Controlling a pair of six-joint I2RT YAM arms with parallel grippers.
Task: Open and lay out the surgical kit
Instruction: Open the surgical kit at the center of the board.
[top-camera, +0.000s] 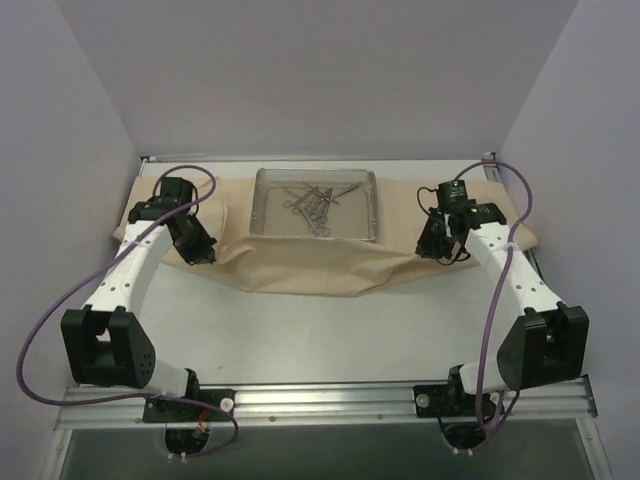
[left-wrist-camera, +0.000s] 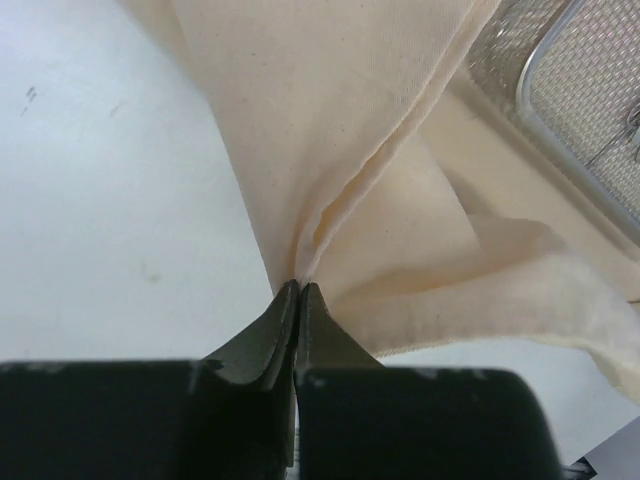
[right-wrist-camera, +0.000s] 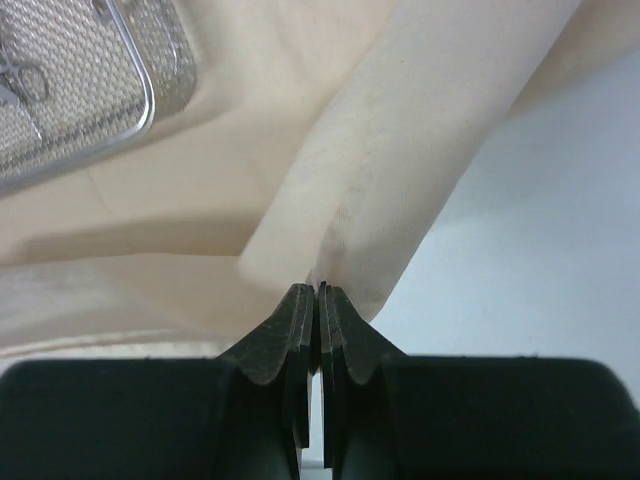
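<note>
White table (top-camera: 300, 340), lilac walls (top-camera: 300, 70). Cloth wrap (top-camera: 300, 268) lies mid-frame, tray (top-camera: 258, 205) upper centre on it. Left gripper (left-wrist-camera: 300, 292) and right gripper (right-wrist-camera: 317, 292) each clamp a fold. Likely soft, limp: you should grip it by the edges.

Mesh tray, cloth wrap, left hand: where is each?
mesh tray (top-camera: 271, 216), top view, bare mesh near its near-left corner.
cloth wrap (top-camera: 300, 268), top view, near part in front of the tray.
left hand (left-wrist-camera: 300, 287), left wrist view, between its shut fingertips.
</note>
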